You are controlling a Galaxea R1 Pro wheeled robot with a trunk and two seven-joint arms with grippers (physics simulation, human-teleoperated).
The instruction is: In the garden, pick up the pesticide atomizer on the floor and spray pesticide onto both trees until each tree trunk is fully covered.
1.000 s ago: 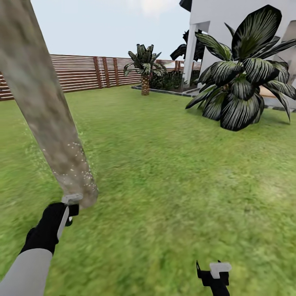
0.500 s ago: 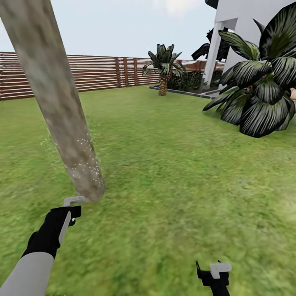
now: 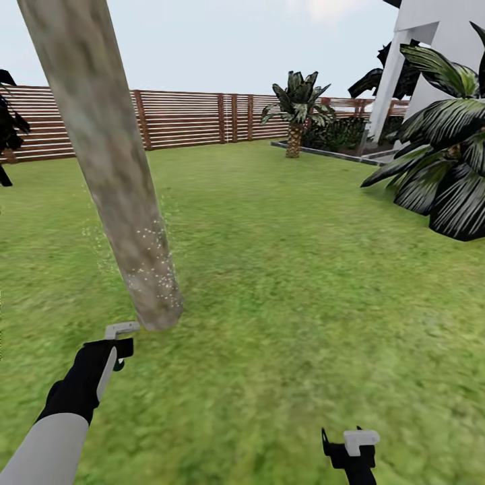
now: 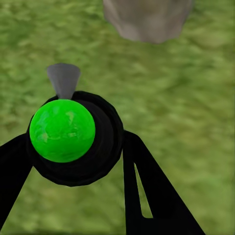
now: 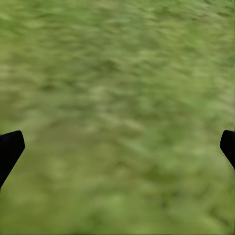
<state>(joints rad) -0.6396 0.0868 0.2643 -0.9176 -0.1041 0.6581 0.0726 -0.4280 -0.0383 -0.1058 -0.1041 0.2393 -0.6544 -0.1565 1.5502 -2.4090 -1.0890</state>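
1. The left gripper (image 4: 73,161) is clamping the pesticide atomizer (image 4: 73,134), a black round body with a bright green dome and a grey nozzle; its black fingers (image 4: 147,191) are pressing against both sides of the body.
2. In the head view the left gripper (image 3: 111,347) is hanging low at the near left, just short of the base of the tree trunk (image 3: 111,168), with the atomizer's grey nozzle piece (image 3: 121,329) pointing toward it; whether nozzle and bark are touching cannot be told.
3. The thick grey-brown trunk is leaning up and to the left, rising out of the grass floor (image 3: 303,303) at the left of the scene.
4. Pesticide (image 3: 145,249), a scatter of tiny whitish specks, is clinging to the lower trunk and drifting just beside it on both sides.
5. The right gripper (image 3: 353,451) is hovering at the near right over bare grass, well apart from the trunk; in its wrist view the two finger tips (image 5: 11,147) are standing wide apart with nothing between them.
6. A brown slatted fence (image 3: 202,118) is running across the far side of the lawn, with a short palm (image 3: 296,108) before it just right of centre.
7. A dark broad-leaved plant (image 3: 444,182) is spreading at the right, beside a white building (image 3: 444,40).
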